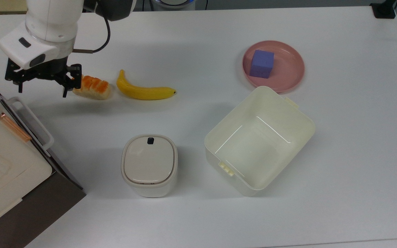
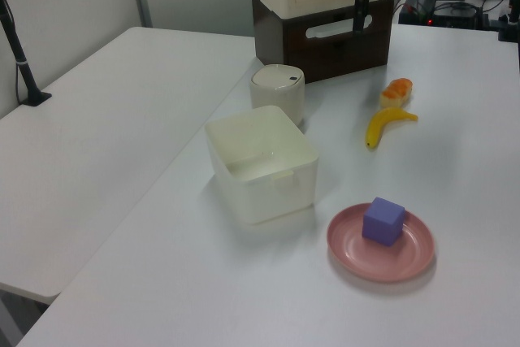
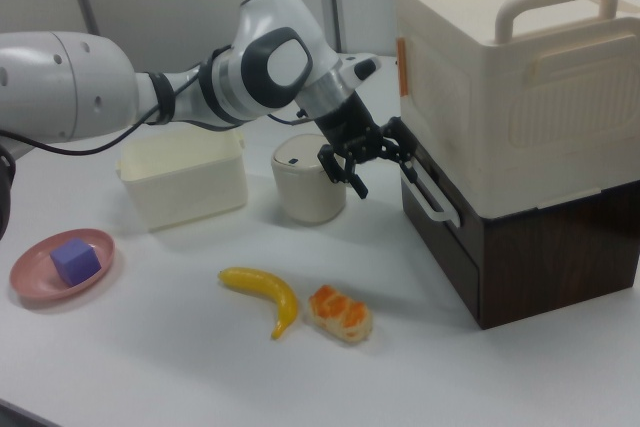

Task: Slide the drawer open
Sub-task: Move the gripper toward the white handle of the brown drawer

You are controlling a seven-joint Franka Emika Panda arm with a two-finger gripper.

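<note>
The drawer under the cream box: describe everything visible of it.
The drawer has a dark brown wood-look front panel with a white loop bar handle across it. It sits in a dark brown cabinet standing on the white table, beneath a cream plastic box with carry handles. It looks shut, its front about flush with the cabinet. The open gripper hangs close in front of the handle; contact cannot be judged.
</note>
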